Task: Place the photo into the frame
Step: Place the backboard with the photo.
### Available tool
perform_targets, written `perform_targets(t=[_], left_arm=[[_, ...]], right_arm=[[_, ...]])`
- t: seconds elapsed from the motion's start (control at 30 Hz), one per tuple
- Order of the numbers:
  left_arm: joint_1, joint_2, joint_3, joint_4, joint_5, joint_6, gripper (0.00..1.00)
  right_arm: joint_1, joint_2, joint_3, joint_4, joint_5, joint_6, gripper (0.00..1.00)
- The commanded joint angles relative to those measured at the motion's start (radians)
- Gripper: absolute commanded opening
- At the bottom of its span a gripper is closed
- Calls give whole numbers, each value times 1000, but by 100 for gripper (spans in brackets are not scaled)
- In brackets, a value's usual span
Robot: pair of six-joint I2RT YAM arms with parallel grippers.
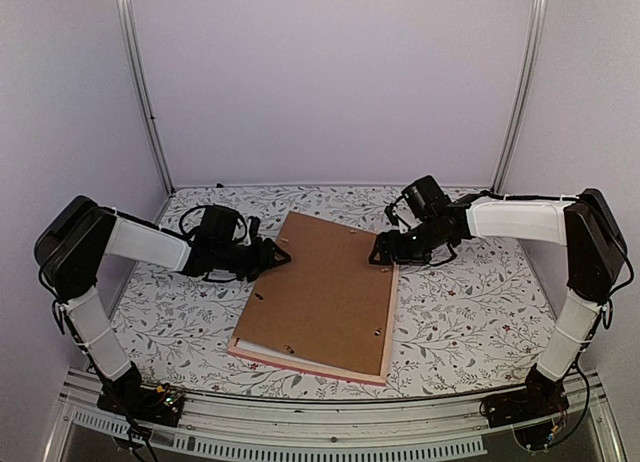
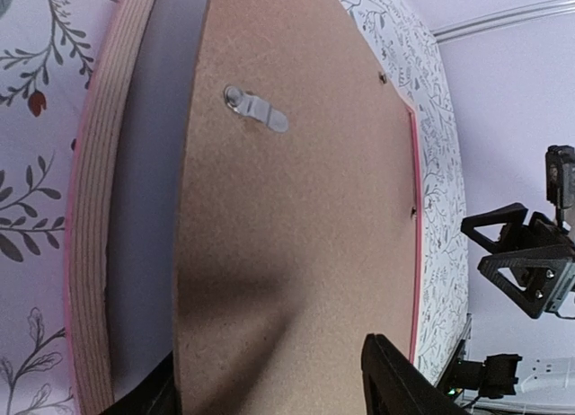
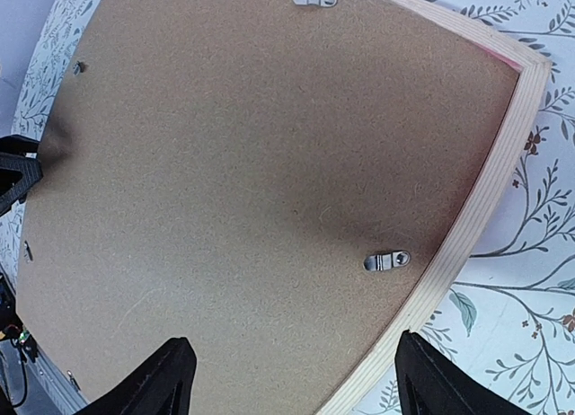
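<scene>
At the middle of the bench [image 1: 470, 312] lies the frame [image 1: 310, 368], back upward, with a brown backing board [image 1: 325, 287] on top of it, turned slightly askew. By the frame's left edge the left hand [image 1: 272, 254] has its fingers spread and grips nothing. At the frame's far right corner the right hand [image 1: 380, 250] hangs wide open over the board. The photo's pale back shows in the gap between the board and the frame's edge.
</scene>
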Motion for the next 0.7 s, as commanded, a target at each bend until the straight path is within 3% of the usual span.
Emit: perform_targets(t=[0.0,0.27,0.67], left_arm=[[-35,-7,58,-113,-73,81,61],[-63,-41,113,-232,-209,164,63],[-77,-78,146,-324,-300,207,65]], right_arm=[[-5,-19,-15,5,18,9,80],[-5,-26,-26,6,26,5,80],[-7,-27,-27,8,36,3,80]])
